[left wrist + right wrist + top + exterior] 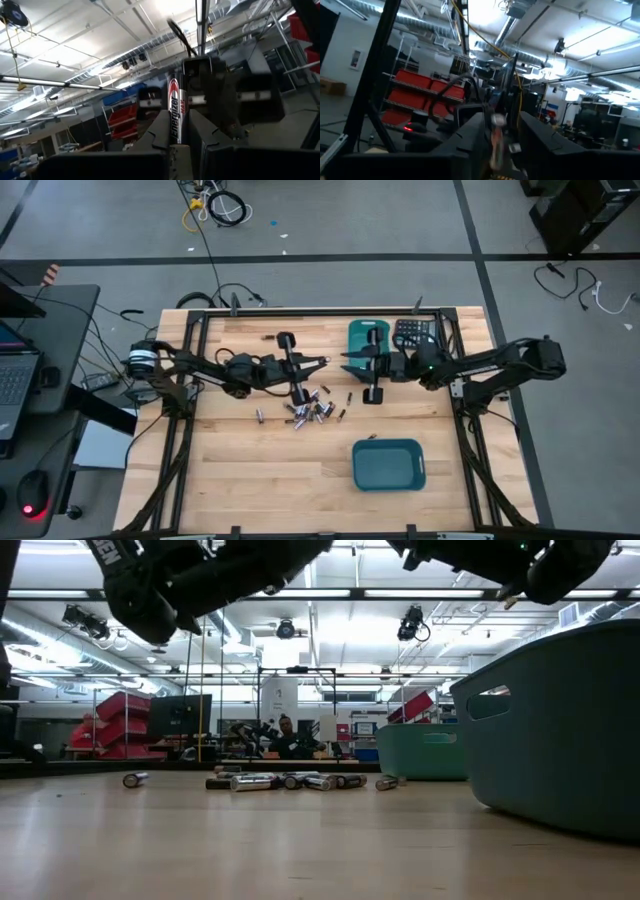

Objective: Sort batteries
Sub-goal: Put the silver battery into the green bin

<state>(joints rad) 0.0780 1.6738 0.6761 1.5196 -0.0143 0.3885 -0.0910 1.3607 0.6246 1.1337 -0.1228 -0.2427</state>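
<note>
The worktop (pixel 250 480) is carrying two teal bins: one (pixel 388 464) sitting near the front right, another (pixel 362 337) sitting at the back beside a black calculator (pixel 412 332). Both arms are meeting above the middle. The left end effector (pixel 181 131) is clamping a silver battery (pixel 174 110) lengthwise between its fingers. The right end effector (pixel 501 131) is standing partly open, with a blurred battery (pixel 496 134) showing between its fingers; whether it is gripping is unclear. Loose batteries (pixel 308 411) are lying scattered mid-worktop.

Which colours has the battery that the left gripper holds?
Battery: silver and black, with red lettering; best in the left wrist view.
</note>
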